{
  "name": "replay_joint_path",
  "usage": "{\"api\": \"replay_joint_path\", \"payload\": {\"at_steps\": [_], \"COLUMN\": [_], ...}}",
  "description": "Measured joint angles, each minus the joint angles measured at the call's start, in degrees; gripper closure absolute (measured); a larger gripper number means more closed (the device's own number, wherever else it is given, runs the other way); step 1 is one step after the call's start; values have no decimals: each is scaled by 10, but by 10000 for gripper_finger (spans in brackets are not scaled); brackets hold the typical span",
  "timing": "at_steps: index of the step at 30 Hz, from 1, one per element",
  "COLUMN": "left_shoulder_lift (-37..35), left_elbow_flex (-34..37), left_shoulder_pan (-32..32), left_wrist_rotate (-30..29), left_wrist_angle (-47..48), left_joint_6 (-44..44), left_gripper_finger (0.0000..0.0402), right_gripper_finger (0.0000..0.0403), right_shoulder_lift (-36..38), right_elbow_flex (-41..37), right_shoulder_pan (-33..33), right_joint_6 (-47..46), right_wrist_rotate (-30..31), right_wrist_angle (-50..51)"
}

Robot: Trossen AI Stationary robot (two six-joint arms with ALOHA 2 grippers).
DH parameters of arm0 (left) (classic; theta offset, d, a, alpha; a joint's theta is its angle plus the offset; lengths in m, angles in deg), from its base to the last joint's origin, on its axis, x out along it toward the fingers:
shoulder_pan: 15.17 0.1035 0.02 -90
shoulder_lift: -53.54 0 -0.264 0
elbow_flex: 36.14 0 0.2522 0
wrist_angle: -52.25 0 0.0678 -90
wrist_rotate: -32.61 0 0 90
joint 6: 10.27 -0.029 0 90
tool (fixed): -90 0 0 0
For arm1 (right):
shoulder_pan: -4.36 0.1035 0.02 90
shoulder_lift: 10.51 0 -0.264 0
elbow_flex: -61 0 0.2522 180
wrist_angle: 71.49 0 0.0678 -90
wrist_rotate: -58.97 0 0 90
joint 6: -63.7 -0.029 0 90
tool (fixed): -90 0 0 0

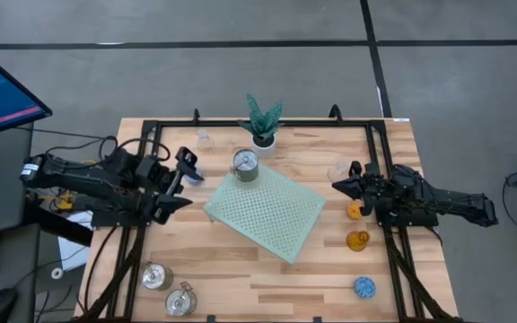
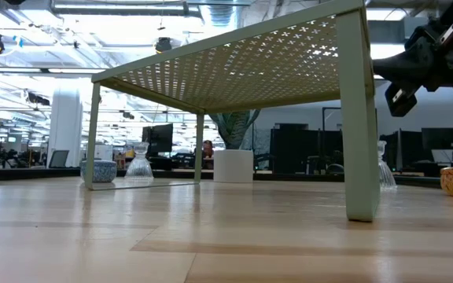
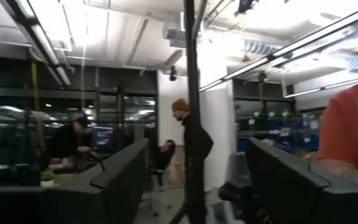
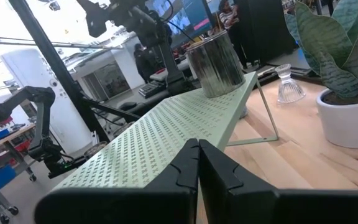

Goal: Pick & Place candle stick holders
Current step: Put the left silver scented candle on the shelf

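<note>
My left gripper (image 1: 185, 182) is open, up in the air at the table's left, its fingers (image 3: 123, 180) apart and empty. A blue bumpy holder (image 2: 98, 170) stands on the table below it, by the raised mat's left leg. My right gripper (image 1: 341, 186) is shut and empty, at the mat's right side; it also shows in the right wrist view (image 4: 197, 158). A silver holder (image 1: 245, 164) stands on the pale green perforated mat (image 1: 272, 215). Clear glass holders (image 1: 205, 139) (image 1: 339, 170), an orange one (image 1: 355, 211), an amber one (image 1: 357, 240) and another blue one (image 1: 364, 287) stand on the table.
The mat is a raised shelf on legs (image 2: 360, 118). A plant in a white pot (image 1: 263, 126) stands at the far edge. Two silver holders (image 1: 156, 276) (image 1: 180, 301) stand near the front left. A black frame (image 1: 380, 144) borders the table. People show in the room beyond.
</note>
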Motion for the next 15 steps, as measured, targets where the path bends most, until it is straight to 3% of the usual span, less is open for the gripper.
{"api": "replay_joint_path", "payload": {"at_steps": [6, 10, 12, 15], "left_shoulder_lift": [0, -24, -45, -77], "left_elbow_flex": [0, 0, 0, 0], "left_shoulder_pan": [0, 24, 45, 78], "left_wrist_rotate": [-21, -21, 1, 50], "left_wrist_angle": [10, 60, 90, 112], "left_joint_6": [-68, -80, -78, -72], "left_gripper_finger": [104, 37, 12, 12], "right_gripper_finger": [403, 403, 403, 403], "right_shoulder_lift": [0, 0, 0, 0], "right_elbow_flex": [0, 0, 0, 0], "right_shoulder_pan": [0, 0, 0, 0], "right_joint_6": [-1, -1, -1, -1], "right_wrist_rotate": [0, 0, 0, 0], "right_wrist_angle": [0, 0, 0, 1]}}
